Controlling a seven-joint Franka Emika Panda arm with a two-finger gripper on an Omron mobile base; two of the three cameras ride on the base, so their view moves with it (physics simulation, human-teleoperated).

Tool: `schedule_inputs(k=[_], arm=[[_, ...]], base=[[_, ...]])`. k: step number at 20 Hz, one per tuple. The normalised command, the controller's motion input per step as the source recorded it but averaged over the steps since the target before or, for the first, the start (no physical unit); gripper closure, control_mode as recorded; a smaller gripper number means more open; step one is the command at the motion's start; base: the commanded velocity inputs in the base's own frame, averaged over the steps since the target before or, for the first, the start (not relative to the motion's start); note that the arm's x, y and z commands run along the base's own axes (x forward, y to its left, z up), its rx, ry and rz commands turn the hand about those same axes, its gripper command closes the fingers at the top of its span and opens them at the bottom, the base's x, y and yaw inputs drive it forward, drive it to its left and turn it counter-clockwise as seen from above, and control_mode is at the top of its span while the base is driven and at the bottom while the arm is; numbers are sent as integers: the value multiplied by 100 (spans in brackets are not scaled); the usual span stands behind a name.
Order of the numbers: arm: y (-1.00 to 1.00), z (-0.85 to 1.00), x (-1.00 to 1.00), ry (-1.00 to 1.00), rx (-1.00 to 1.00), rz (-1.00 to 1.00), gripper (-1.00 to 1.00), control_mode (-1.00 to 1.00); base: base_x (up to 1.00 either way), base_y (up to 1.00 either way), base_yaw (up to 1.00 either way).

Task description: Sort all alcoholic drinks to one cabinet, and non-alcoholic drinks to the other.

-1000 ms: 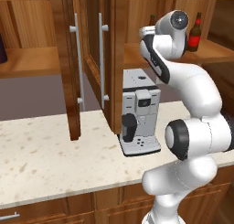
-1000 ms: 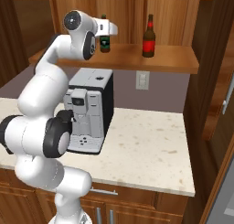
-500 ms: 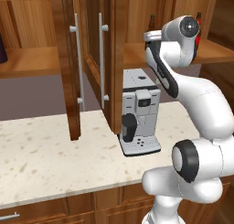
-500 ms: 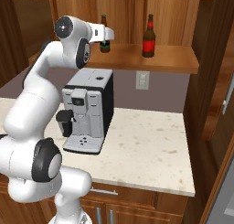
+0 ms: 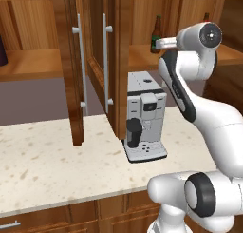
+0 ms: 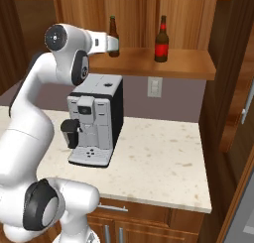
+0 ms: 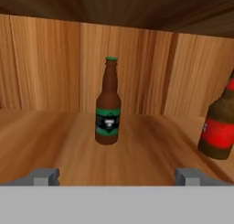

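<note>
Beer bottle (image 7: 108,112) upright on cabinet shelf (image 7: 68,150), neck up; gripper (image 7: 116,176) spread wide, empty.

We've got two bottles standing upright on the open cabinet shelf (image 6: 149,63) above the counter (image 6: 158,152): the beer bottle (image 7: 108,105) toward the left and a second bottle (image 7: 220,127) off to its right, well apart. The coffee machine (image 6: 94,118) sits on the counter right below the shelf, under the beer bottle's end. In the hand view the beer bottle stands ahead of us, roughly centred, with the other bottle at the right edge. In the left base view, the open cabinet doors (image 5: 95,61) hang left of the coffee machine.
</note>
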Motion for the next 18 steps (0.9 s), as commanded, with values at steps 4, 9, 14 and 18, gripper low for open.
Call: schedule_inputs(k=[4, 9, 14, 18], arm=[[0, 2, -67, 0, 0, 0, -100, -100], [0, 2, -69, 0, 0, 0, -100, -100], [0, 3, -69, 0, 0, 0, -100, -100], [0, 3, -65, 0, 0, 0, -100, -100]], base=[[0, 0, 0], [0, 0, 0], [0, 0, 0], [0, 0, 0]])
